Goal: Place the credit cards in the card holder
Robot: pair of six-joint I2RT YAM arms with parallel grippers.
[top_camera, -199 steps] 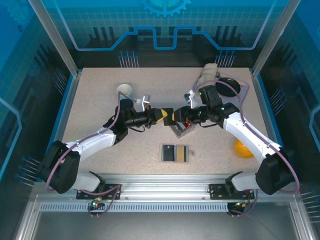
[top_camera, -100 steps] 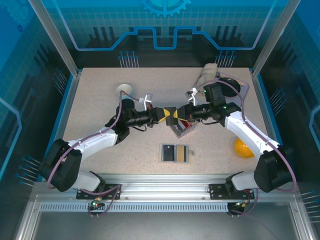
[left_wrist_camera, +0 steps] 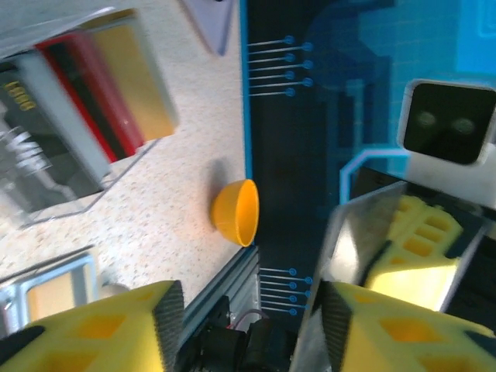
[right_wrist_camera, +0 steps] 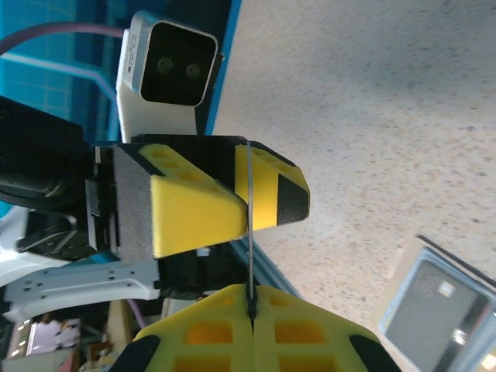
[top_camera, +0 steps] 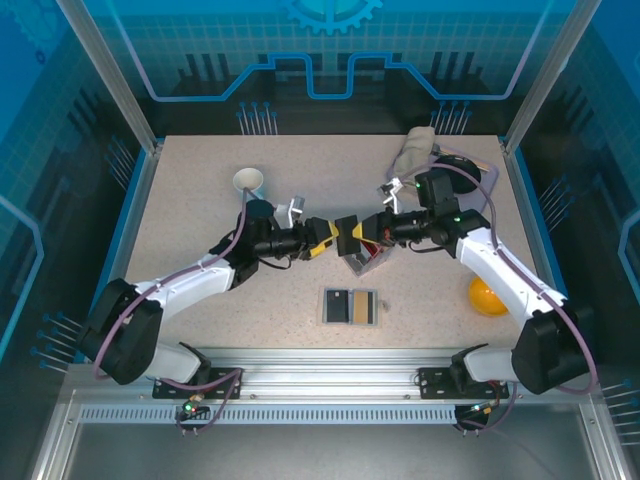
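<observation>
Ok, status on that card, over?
Left claw open, right claw shut on a card. Card holder lying open, nearer the bases. Clear card tray sits between.

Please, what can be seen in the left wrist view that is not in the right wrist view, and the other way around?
The left wrist view adds the orange bowl, the clear tray with more cards in it, and the right arm's camera. The right wrist view adds the left arm's camera and an edge-on look at the card, pinched in the shut right gripper. Both share that card, the open left gripper, the card holder and the speckled table.
</observation>
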